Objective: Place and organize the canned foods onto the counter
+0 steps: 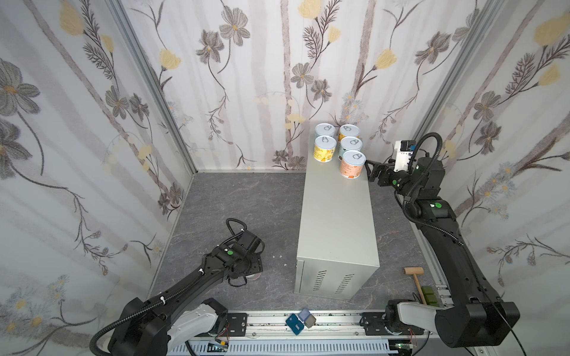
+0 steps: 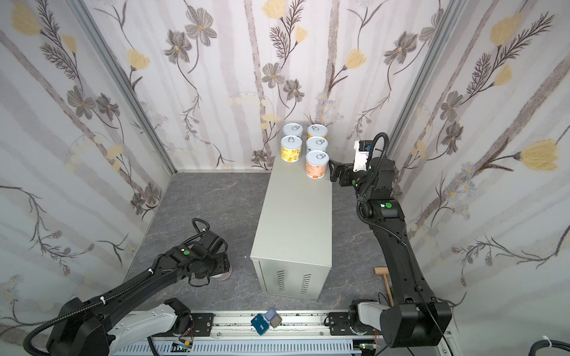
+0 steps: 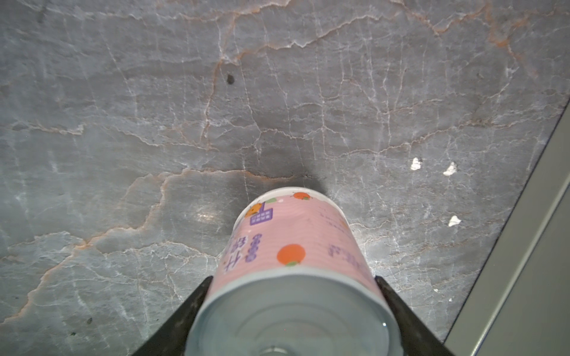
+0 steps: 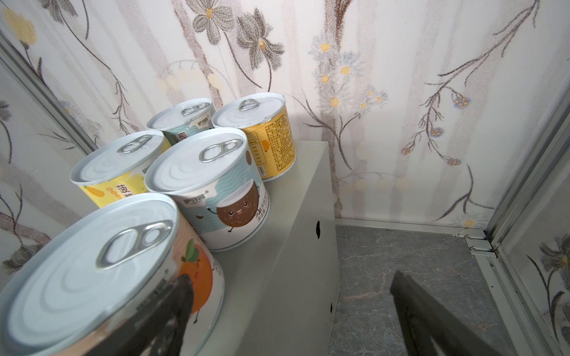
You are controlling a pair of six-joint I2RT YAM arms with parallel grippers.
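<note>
Jaws of the left gripper pinched the short pink-labelled tin can, low at eight o'clock of the long grey metal counter, seemingly for lifting; the right gripper stood spread at three o'clock of the salmon-labelled can, parked at the counter's twelve-o'clock end.

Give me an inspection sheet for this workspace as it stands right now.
Surface: counter top flat, near end bare.
Job's things: five cans clustered upright at the counter's far end; pink can off it, in the left claw.
Clutter: wooden mallet and green blocks beside the right arm; small cards on the front rail.
Claws: left claw shut on pink can; right claw open, empty, beside salmon can.
Cables: black hoses loop at both wrists, clear of cans.
Surroundings: floral walls, marbled floor.
</note>
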